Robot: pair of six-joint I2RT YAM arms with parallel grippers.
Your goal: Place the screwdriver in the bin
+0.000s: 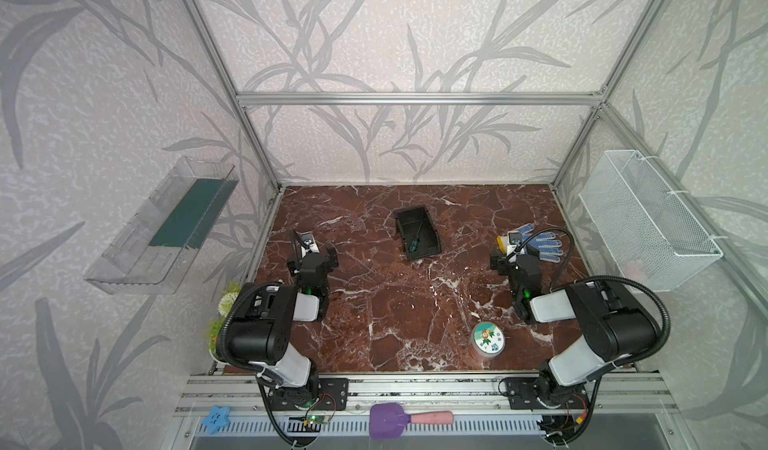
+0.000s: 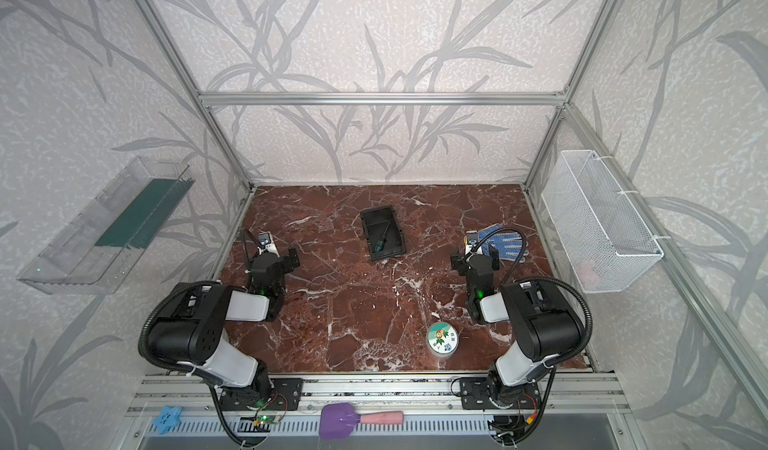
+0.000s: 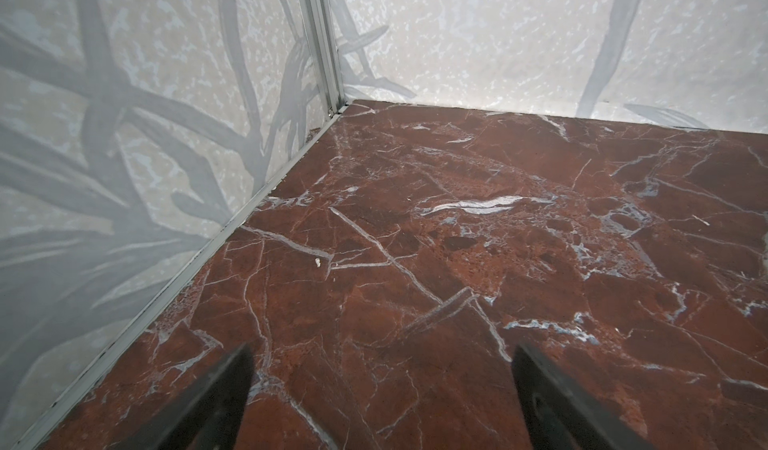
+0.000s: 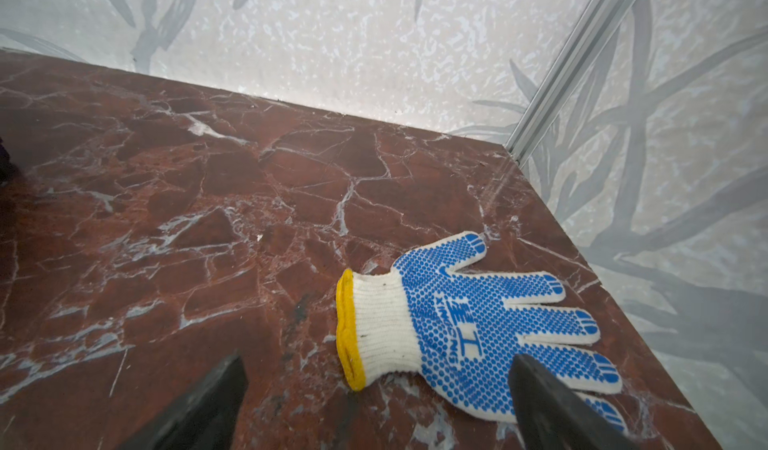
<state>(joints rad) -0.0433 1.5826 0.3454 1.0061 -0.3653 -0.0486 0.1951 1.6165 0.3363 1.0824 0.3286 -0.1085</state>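
Task judged complete. The bin (image 1: 402,232), at centre in both top views, holds the screwdriver (image 1: 417,238), which lies slantwise inside it. No further grasp seems called for. The left gripper (image 3: 380,352) at mid-left and the right gripper (image 4: 378,360) at mid-right, near a glove (image 4: 478,327), are both folded low, jaws wide and empty.

A robot test booth in a lab: silver metal frame bars (image 1: 415,98) hold walls of grey leaf-print paper (image 1: 415,32), and two black-and-white robot arms (image 1: 266,327) (image 1: 602,323) sit on a silver metal rail (image 1: 415,389) (thin red wires (image 1: 325,401) showing).
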